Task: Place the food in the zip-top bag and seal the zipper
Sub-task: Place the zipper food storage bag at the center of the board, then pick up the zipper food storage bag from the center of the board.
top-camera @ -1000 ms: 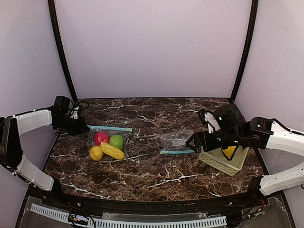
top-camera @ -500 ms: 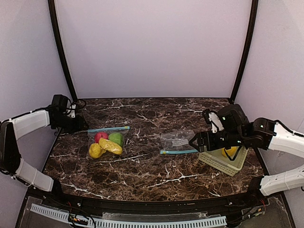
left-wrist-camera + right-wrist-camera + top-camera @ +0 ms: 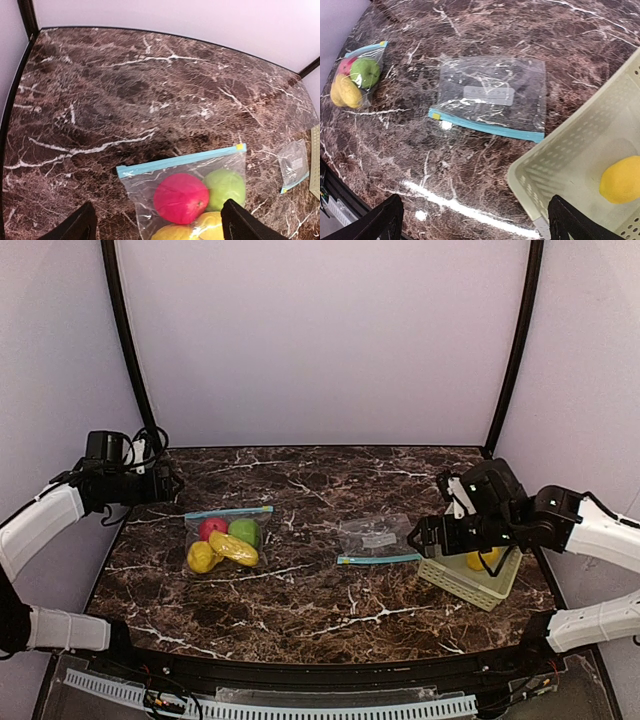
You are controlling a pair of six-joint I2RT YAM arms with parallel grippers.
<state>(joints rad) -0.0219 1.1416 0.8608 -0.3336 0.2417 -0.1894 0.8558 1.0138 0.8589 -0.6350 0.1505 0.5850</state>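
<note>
A clear zip-top bag [image 3: 226, 539] with a blue zipper strip [image 3: 182, 160] lies flat at the table's left. Inside it is food: a red ball [image 3: 180, 198], a light green ball [image 3: 225, 187] and yellow pieces [image 3: 232, 552]. My left gripper [image 3: 171, 483] hovers open to the left of the bag and behind it, touching nothing; in its wrist view the fingers [image 3: 76, 227] stand wide apart above the bag's near part. My right gripper [image 3: 419, 537] is open and empty beside the basket. One more yellow piece [image 3: 620, 179] sits in that basket.
A second, empty zip-top bag [image 3: 374, 538] lies flat at centre right, its blue strip toward me. The pale green slatted basket [image 3: 460, 580] stands at the right, under the right arm. Black frame posts rise at the back corners.
My left gripper has opened, let go of the filled bag's left corner and drawn back to the left and up. The bag has settled flat. The right gripper has backed off slightly to the right.
</note>
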